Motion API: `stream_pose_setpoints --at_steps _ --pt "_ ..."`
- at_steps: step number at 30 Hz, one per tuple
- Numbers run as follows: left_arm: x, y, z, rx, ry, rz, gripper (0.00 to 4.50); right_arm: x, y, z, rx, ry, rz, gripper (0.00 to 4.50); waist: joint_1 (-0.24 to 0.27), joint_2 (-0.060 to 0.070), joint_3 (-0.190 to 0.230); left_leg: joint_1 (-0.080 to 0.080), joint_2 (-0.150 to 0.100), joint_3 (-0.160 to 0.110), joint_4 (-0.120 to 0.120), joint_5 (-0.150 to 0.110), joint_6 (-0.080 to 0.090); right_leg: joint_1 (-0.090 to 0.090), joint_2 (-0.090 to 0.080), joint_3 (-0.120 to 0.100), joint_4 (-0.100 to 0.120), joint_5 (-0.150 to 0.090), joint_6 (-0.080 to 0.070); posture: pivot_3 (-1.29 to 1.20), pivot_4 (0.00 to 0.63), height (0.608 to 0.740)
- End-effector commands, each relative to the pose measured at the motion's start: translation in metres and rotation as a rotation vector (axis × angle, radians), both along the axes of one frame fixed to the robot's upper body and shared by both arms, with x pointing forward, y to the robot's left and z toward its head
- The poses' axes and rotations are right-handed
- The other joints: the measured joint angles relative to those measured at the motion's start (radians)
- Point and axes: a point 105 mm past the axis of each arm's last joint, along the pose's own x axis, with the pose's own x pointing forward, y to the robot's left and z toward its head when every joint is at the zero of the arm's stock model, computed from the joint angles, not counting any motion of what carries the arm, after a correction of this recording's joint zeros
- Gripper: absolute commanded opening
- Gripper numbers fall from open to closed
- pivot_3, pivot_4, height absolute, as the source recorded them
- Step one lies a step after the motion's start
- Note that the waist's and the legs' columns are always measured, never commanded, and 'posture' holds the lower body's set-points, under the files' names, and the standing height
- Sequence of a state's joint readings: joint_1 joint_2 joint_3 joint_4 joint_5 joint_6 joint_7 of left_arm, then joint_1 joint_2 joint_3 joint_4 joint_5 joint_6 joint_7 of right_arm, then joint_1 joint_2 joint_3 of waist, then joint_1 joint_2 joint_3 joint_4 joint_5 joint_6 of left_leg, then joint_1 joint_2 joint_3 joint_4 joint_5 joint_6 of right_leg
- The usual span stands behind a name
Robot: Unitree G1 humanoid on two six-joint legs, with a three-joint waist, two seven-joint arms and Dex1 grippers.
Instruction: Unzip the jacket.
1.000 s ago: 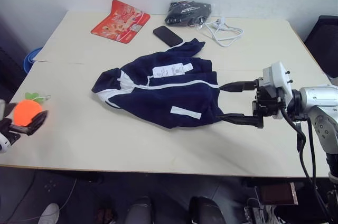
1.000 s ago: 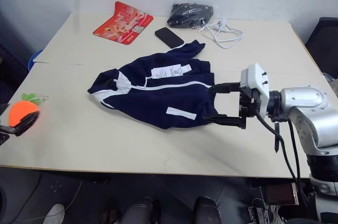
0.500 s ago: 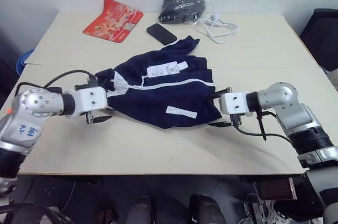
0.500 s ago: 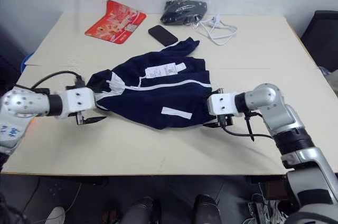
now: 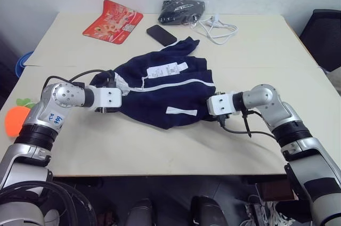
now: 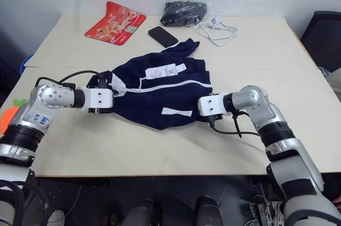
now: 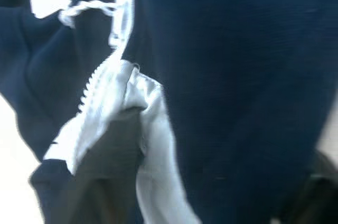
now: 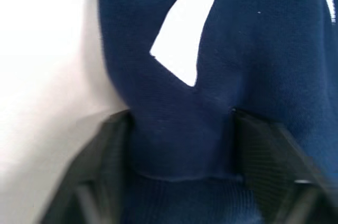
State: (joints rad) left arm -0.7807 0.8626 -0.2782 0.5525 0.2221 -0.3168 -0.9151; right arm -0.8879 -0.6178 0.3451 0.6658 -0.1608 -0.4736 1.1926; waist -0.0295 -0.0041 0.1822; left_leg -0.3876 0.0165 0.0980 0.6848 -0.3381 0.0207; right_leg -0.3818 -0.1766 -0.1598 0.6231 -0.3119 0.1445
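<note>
The navy jacket [image 5: 170, 90] lies crumpled in the middle of the table, with its white zipper [image 5: 176, 83] running across it and a paper tag [image 5: 164, 69] on top. My left gripper [image 5: 118, 103] is at the jacket's collar end; its wrist view shows the white collar trim [image 7: 153, 129] and the zipper's teeth [image 7: 100, 81] up close. At the opposite end, my right gripper [image 5: 205, 110] sits against the hem. In the right wrist view a fold of navy fabric [image 8: 182, 145] is gathered between its two fingers [image 8: 100, 166], which are closing on it from both sides.
At the back of the table [image 5: 256, 66] lie a red packet [image 5: 113, 18], a black phone [image 5: 161, 34], a black bundle in clear plastic [image 5: 184, 9] and a white cable [image 5: 221, 29]. An orange toy [image 5: 16, 119] sits near the left edge. A black chair [image 5: 325, 34] stands at right.
Both arms have come in to the jacket: the left from the table's left edge to the collar, the right forward onto the hem, where its jaws have narrowed on the fabric.
</note>
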Motion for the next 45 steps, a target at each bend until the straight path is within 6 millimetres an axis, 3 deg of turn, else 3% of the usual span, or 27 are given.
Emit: stream_pose_setpoints --at_steps 1,4,6,12,16,21,23,27,34,45 --pt "-0.008 -0.002 0.005 -0.003 -0.017 -0.035 1.58 0.0 -0.016 0.0 -0.052 0.003 -0.014 1.46 0.0 0.0 0.0 0.0 0.0 0.0 0.0 0.0 0.0 0.0 0.0 0.0 0.0 0.0 0.0 0.0 0.15 0.74" --pt "-0.015 -0.003 0.0 0.016 -0.01 -0.063 0.55 -0.006 -0.03 0.0 -0.086 0.034 -0.015 0.36 0.002 0.0 0.0 0.0 0.0 -0.002 0.0 0.0 0.0 0.0 0.0 0.0 0.0 0.0 0.0 0.0 0.15 0.74" --pt "-0.022 -0.006 -0.003 0.03 -0.01 -0.097 0.03 -0.015 -0.043 0.0 -0.112 0.065 -0.01 0.02 0.004 0.0 0.0 -0.001 -0.001 -0.003 0.0 0.0 0.0 0.001 -0.001 0.0 0.0 0.0 0.0 0.0 0.15 0.74" --pt "-0.048 -0.03 -0.009 0.016 -0.016 -0.241 0.0 -0.079 -0.077 -0.001 -0.167 0.307 0.034 0.02 0.022 0.0 0.0 -0.001 -0.002 -0.007 0.0 -0.001 0.001 0.003 -0.001 -0.001 -0.001 0.0 0.0 0.0 0.15 0.74" --pt "-0.08 -0.041 -0.021 0.003 0.057 -0.319 0.0 -0.124 -0.074 0.003 -0.105 0.457 0.036 0.02 0.03 0.0 0.0 0.0 -0.002 -0.007 0.0 -0.001 0.002 0.004 -0.002 -0.001 -0.003 0.0 0.0 0.0 0.15 0.74" --pt "-0.124 -0.04 -0.038 0.018 0.218 -0.321 0.0 -0.144 -0.075 -0.003 -0.078 0.478 -0.035 0.02 0.026 0.0 0.0 0.003 0.0 -0.007 0.001 -0.001 0.002 0.005 -0.002 0.002 -0.002 0.0 0.0 0.0 0.15 0.74" --pt "-0.13 -0.039 -0.04 0.014 0.222 -0.295 0.0 -0.147 -0.073 -0.006 -0.054 0.466 -0.065 0.02 0.03 0.0 0.0 0.004 0.0 -0.008 0.001 -0.001 0.002 0.005 -0.002 0.002 -0.002 0.0 0.0 0.0 0.15 0.74" --pt "-0.129 -0.039 -0.047 0.023 0.175 -0.236 0.0 -0.156 -0.07 -0.014 -0.022 0.469 -0.106 0.02 0.04 0.0 0.0 0.003 -0.001 -0.008 0.001 -0.001 0.002 0.006 -0.002 0.002 -0.003 0.0 0.0 0.0 0.15 0.74" --pt "-0.111 -0.031 -0.045 0.005 0.102 -0.145 0.0 -0.15 -0.073 -0.025 -0.061 0.416 -0.141 0.02 0.053 0.0 0.0 0.004 -0.001 -0.007 0.001 -0.001 0.002 0.006 -0.002 0.002 -0.003 0.0 0.0 0.0 0.15 0.74" --pt "-0.127 -0.022 -0.037 -0.088 0.15 -0.051 3.22 -0.148 -0.079 -0.005 -0.04 0.438 -0.155 3.62 0.045 0.0 0.0 0.004 0.0 -0.008 0.001 -0.001 0.002 0.006 -0.001 0.002 -0.003 0.0 0.0 0.0 0.15 0.74"
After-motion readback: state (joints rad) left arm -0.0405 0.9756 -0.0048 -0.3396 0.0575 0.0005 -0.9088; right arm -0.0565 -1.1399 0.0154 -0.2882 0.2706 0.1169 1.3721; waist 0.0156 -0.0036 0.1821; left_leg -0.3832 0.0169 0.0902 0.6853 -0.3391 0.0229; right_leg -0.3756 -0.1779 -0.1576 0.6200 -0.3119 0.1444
